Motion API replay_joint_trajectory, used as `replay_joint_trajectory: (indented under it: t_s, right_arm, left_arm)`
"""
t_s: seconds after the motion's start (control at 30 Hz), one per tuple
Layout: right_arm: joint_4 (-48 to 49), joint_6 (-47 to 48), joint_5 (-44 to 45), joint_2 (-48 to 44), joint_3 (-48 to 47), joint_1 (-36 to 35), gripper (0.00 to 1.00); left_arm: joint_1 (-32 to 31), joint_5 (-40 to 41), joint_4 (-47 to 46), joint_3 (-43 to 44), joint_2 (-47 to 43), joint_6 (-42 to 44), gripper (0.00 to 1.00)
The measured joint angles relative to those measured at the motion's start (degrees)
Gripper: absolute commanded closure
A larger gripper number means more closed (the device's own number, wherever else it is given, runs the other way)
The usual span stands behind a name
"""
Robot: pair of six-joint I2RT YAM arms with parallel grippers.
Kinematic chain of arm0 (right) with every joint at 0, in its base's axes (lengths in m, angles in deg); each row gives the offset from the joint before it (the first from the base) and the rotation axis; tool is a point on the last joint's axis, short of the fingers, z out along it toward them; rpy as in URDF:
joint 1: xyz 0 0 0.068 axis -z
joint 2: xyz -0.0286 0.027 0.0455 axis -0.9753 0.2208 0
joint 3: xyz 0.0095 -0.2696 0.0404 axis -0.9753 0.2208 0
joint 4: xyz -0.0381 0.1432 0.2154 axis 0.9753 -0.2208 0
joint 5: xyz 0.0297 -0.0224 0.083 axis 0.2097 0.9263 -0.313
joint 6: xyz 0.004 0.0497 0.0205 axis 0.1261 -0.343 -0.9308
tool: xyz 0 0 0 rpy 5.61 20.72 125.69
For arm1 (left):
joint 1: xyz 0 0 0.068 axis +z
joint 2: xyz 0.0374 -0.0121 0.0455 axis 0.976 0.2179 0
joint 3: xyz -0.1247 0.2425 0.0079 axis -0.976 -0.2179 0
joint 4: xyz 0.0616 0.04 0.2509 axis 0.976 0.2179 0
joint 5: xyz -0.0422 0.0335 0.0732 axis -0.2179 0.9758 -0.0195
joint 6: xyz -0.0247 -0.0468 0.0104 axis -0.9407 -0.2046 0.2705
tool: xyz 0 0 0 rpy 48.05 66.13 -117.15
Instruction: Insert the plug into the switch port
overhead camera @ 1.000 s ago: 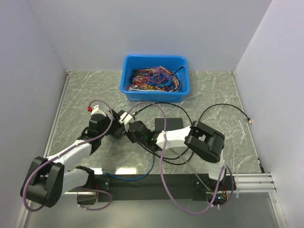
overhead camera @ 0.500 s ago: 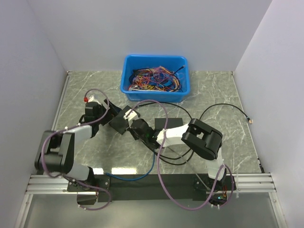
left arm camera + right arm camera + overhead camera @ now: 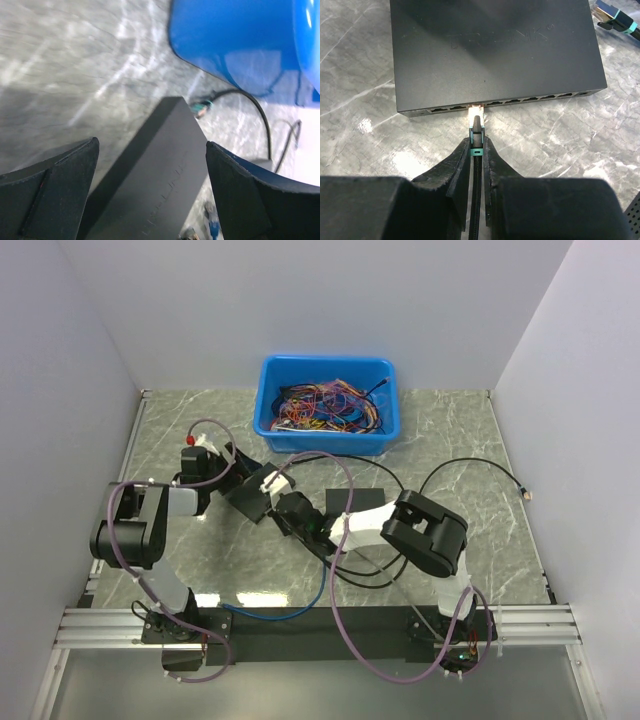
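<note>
My right pincer [image 3: 476,145] is clamped on the rear of the plug [image 3: 476,114], at its teal band, and the black cable [image 3: 475,200] runs back between my fingers. The plug's clear nose meets the socket row [image 3: 520,101] along the near edge of the dark switch box [image 3: 495,45], at the third socket from the left. How deep it sits I cannot tell. The box lies flat on the marbled table [image 3: 360,90]. My left pincer [image 3: 151,150] hangs over one end of the box, fingers wide apart, holding nothing. A blue bin [image 3: 240,40] stands beyond.
</note>
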Motion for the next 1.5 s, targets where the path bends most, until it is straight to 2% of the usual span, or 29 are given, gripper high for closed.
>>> replay_joint_trajectory:
  t_s: [0.2, 0.43, 0.57, 0.7, 0.87, 0.97, 1.07, 1.27, 1.5]
  right_arm:
    - [0.5, 0.4, 0.3, 0.4, 0.0, -0.6, 1.00]
    - [-0.6, 0.4, 2.6, 0.1, 1.0, -2.8, 1.00]
    - [-2.7, 0.4, 4.3, -1.1, 1.8, -5.1, 1.00]
    - [-4.9, 0.3, 5.6, -3.2, 3.7, -7.8, 1.00]
    - [-7.2, 0.0, 5.5, -5.4, 5.3, -9.5, 1.00]
    - [-7.6, 0.0, 5.4, -5.7, 5.3, -9.6, 1.00]
    - [-7.5, 0.0, 5.4, -5.7, 5.3, -9.6, 1.00]
    - [-7.4, 0.4, 5.5, -5.7, 5.3, -9.7, 1.00]
    - [-9.3, 1.3, 5.8, -5.7, 4.1, -9.7, 1.00]
  left_arm:
    - [0.0, -5.8, -7.2, -3.9, 0.8, -1.4, 0.07]
    - [-0.4, -5.4, -14.3, -11.3, -2.5, -2.3, 0.08]
    - [-1.7, -2.4, -13.6, -16.0, -7.7, -2.3, 0.08]
    - [-4.6, 1.4, -9.2, -19.7, -14.4, -2.2, 0.08]
    - [-7.5, 4.1, -2.8, -19.2, -17.7, -1.8, 0.06]
    - [-8.1, 4.4, 0.2, -16.9, -16.8, -1.3, 0.07]
    - [-8.5, 3.7, -0.7, -14.7, -13.6, -1.4, 0.08]
    - [-8.9, -0.1, -10.5, -13.1, -6.1, -2.1, 0.09]
    - [-9.1, -0.6, -16.1, -14.8, -4.7, -2.4, 0.10]
